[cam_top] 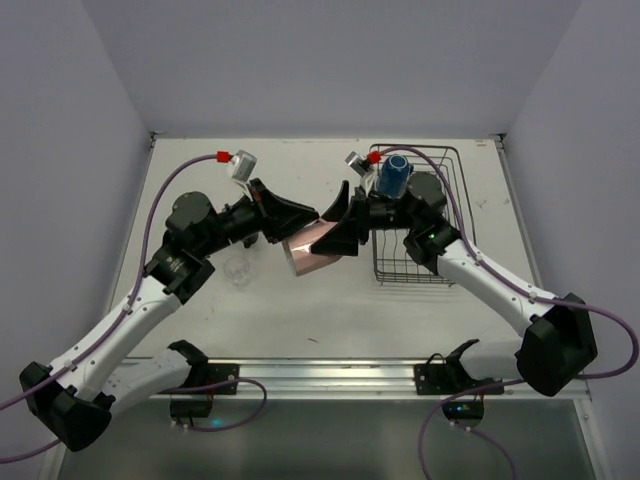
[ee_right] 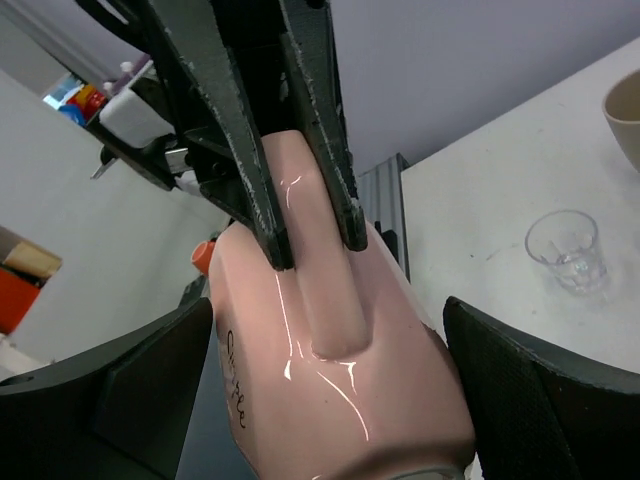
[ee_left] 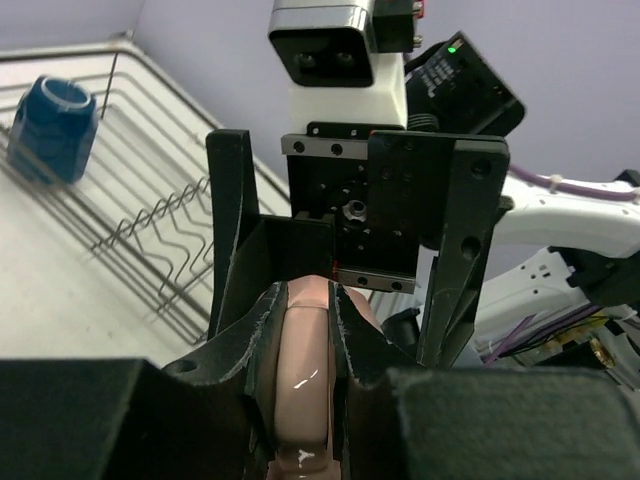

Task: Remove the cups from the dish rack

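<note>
The pale pink cup [cam_top: 310, 255] hangs on its side above the table, between the two grippers. My left gripper [cam_top: 303, 222] is shut on its handle, as the left wrist view [ee_left: 305, 330] shows. My right gripper [cam_top: 342, 228] is open, with its fingers wide on either side of the cup body [ee_right: 340, 390]. The blue mug [cam_top: 393, 175] stands in the far left corner of the dark wire dish rack [cam_top: 440, 268]; the mug [ee_left: 52, 128] and the rack [ee_left: 150, 235] also show in the left wrist view. The clear glass [cam_top: 237, 268] stands on the table. I cannot make out the dark brown mug.
The rim of a cream-beige mug [ee_right: 626, 120] shows at the right edge of the right wrist view, near the glass [ee_right: 567, 250]. The rack stands at the table's far right, by the right wall. Both arms meet over the table's middle.
</note>
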Available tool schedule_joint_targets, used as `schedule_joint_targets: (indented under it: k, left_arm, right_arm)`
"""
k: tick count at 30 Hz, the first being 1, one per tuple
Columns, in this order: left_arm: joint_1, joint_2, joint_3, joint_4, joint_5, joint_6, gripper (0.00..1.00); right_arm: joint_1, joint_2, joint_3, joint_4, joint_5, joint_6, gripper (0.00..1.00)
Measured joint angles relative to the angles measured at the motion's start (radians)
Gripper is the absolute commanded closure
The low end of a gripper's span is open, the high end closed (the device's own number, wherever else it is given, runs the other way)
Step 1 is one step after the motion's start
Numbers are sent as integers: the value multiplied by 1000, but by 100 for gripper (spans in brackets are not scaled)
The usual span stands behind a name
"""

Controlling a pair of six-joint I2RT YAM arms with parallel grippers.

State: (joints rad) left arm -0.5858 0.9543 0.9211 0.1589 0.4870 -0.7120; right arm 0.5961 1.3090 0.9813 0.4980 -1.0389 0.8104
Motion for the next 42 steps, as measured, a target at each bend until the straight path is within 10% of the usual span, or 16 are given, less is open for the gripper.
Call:
schedule_joint_targets:
  k: [7,17,42]
  left_arm:
    - [-6,100,203,-391,-43,133,100]
    - [28,378,442,-882,-388,312,100]
    - [60,859,766,-1163,-613,408,100]
  right_arm:
    - [3,-14,43,-286,120,-141,1]
    - [1,-248,50,-746,681,-310,1]
    - [-2,-433,-19,-970,942,-396,1]
